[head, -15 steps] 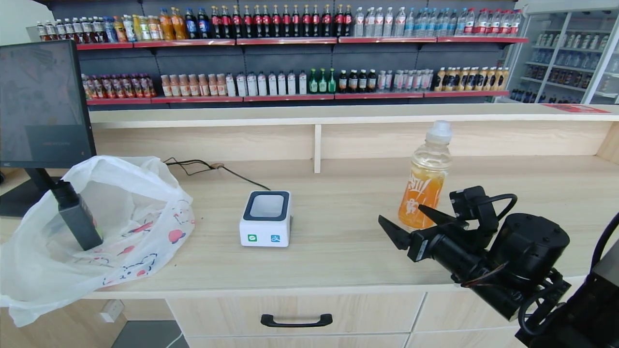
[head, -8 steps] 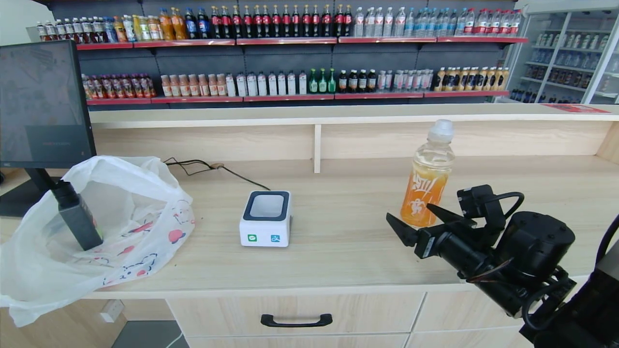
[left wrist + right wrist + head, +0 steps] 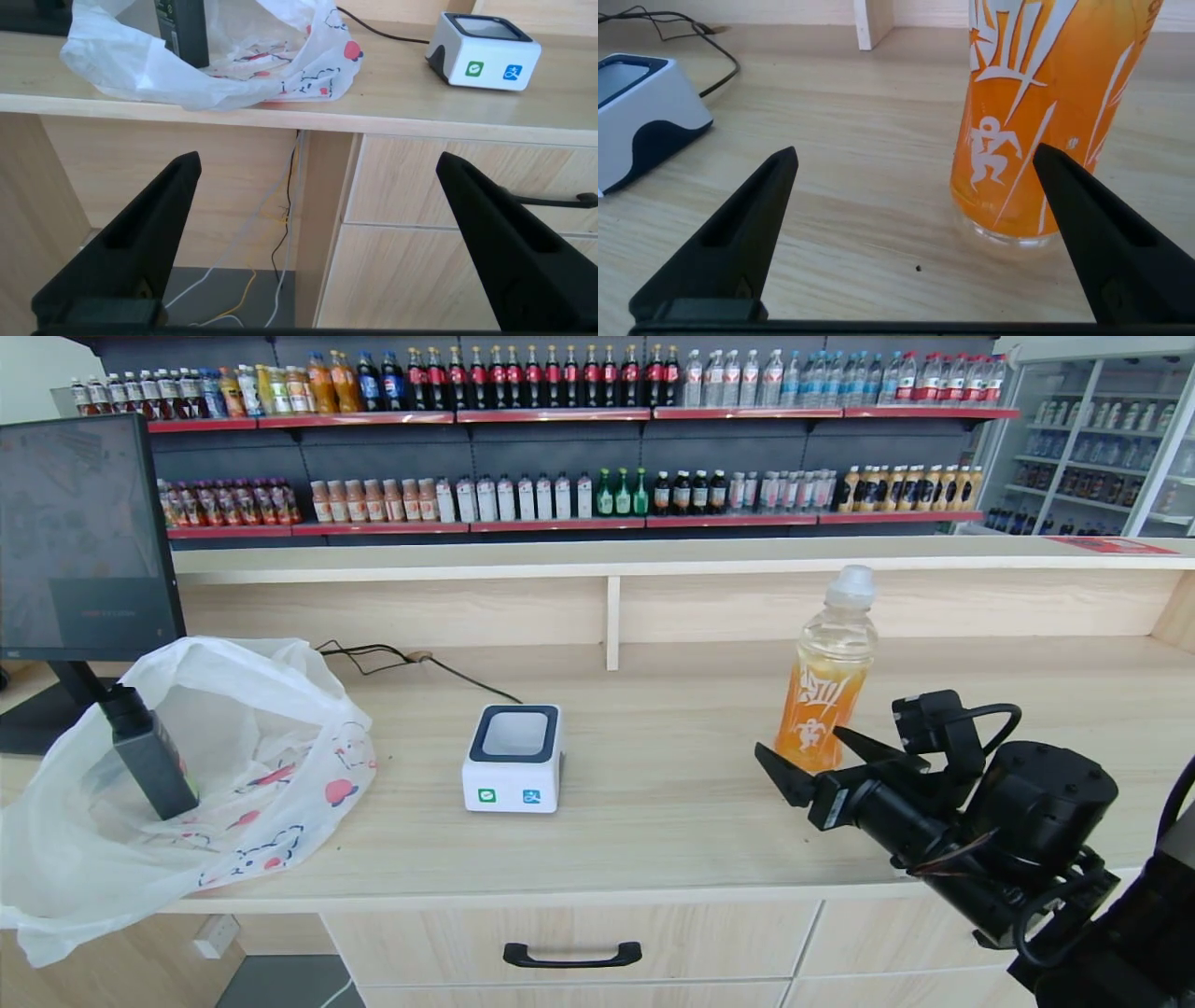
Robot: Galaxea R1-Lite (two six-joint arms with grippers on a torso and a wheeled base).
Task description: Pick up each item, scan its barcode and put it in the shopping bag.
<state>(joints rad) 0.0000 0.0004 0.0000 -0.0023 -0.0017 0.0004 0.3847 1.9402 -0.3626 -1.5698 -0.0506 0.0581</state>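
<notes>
An orange drink bottle [image 3: 828, 672] with a white cap stands upright on the wooden counter [image 3: 653, 803], right of centre; its lower body [image 3: 1036, 121] is close in the right wrist view. My right gripper [image 3: 822, 758] is open just in front of the bottle's base, with nothing between its fingers. The white barcode scanner [image 3: 513, 758] sits at the counter's middle, and appears again as scanner [image 3: 483, 51] and scanner [image 3: 640, 117]. A white printed shopping bag [image 3: 187, 775] lies open at the left. My left gripper [image 3: 318, 243] is open in front of the counter edge, above the height of its top, facing the cabinet front.
A monitor [image 3: 79, 537] on a stand rises behind the bag, with a dark grey block [image 3: 154, 770] standing in the bag's mouth. A black cable [image 3: 411, 667] runs from the scanner to the back. A raised ledge [image 3: 653, 560] borders the counter's far side. Drawers [image 3: 571, 954] sit below.
My right gripper has slid right and a little forward, closing on the bottle's base. The bottle, scanner and bag have stayed put.
</notes>
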